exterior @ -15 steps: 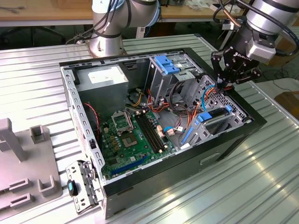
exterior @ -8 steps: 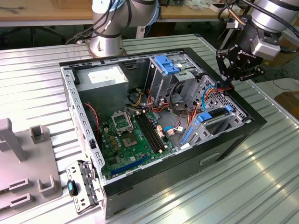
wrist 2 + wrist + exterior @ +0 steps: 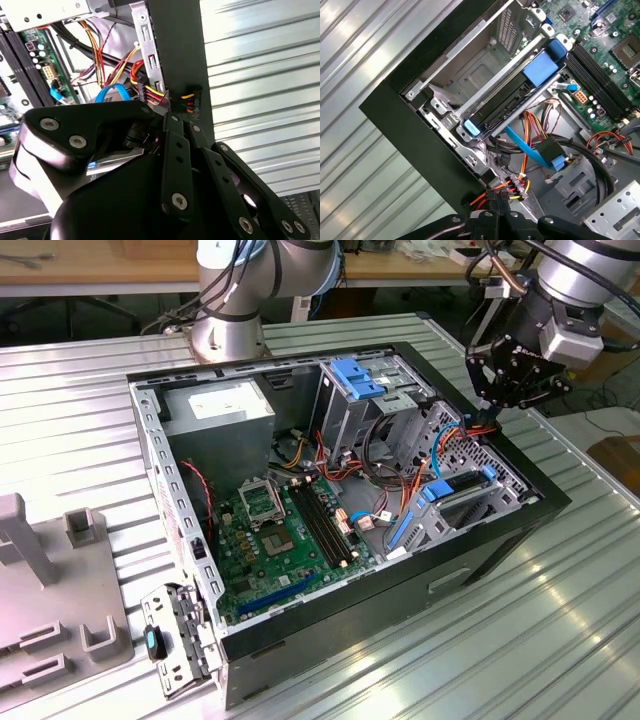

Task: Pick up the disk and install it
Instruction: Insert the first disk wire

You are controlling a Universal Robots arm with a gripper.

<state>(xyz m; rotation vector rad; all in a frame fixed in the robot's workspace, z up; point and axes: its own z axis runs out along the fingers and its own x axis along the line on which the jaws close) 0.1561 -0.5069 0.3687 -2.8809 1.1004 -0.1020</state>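
The disk (image 3: 462, 492) stands on edge in the lower drive cage (image 3: 440, 525) at the near corner of the open computer case (image 3: 520, 510), on the exterior view's right. Its blue carrier rail sits level with the cage's silver walls.

The gripper (image 3: 484, 412) hangs over the case's right wall, just beyond the far end of that cage. Its fingers (image 3: 172, 150) are drawn together, with their tips at a black power connector (image 3: 194, 102) on red, yellow and orange wires. I cannot tell whether they pinch it.

A blue data cable (image 3: 525, 145) and more wire bundles crowd the gap between the disk and the upper cage with its blue latch (image 3: 355, 375). The motherboard (image 3: 275, 530) lies to the left.
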